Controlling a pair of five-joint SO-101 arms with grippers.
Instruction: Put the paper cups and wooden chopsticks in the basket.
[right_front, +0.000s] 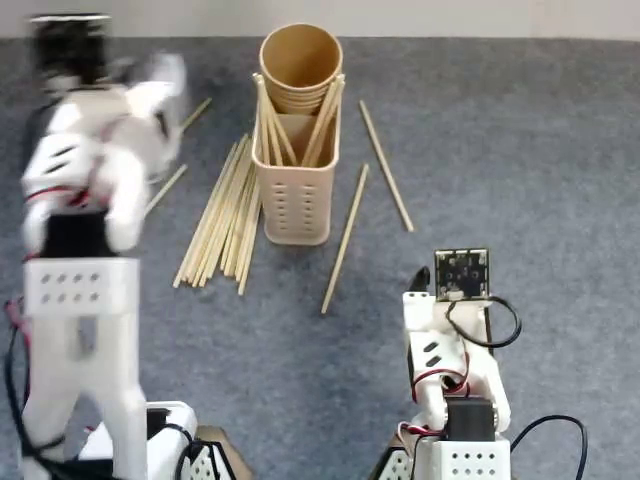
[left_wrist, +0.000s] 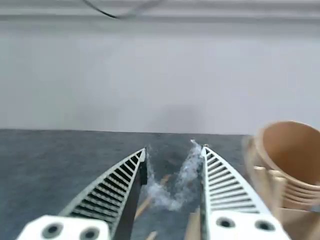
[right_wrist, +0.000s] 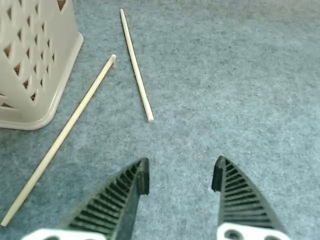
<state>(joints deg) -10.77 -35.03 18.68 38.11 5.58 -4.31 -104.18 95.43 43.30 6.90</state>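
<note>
My L gripper (left_wrist: 171, 148) hangs part open, empty, far left, prob. lined up for the chopstick pile (right_front: 218, 222) left of the basket (right_front: 296, 215); paper cups (right_front: 300, 58) sit inside. R gripper (right_wrist: 180, 169) open, empty, by two stray chopsticks (right_front: 346, 238).

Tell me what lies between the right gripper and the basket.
Two chopsticks lie on the carpet between the right gripper and the basket, touching neither, as the right wrist view shows.

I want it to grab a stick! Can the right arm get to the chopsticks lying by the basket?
Probably yes. The right gripper is open above bare carpet, and the chopsticks lie flat just ahead of its fingers, beside the basket, with nothing in between.
</note>
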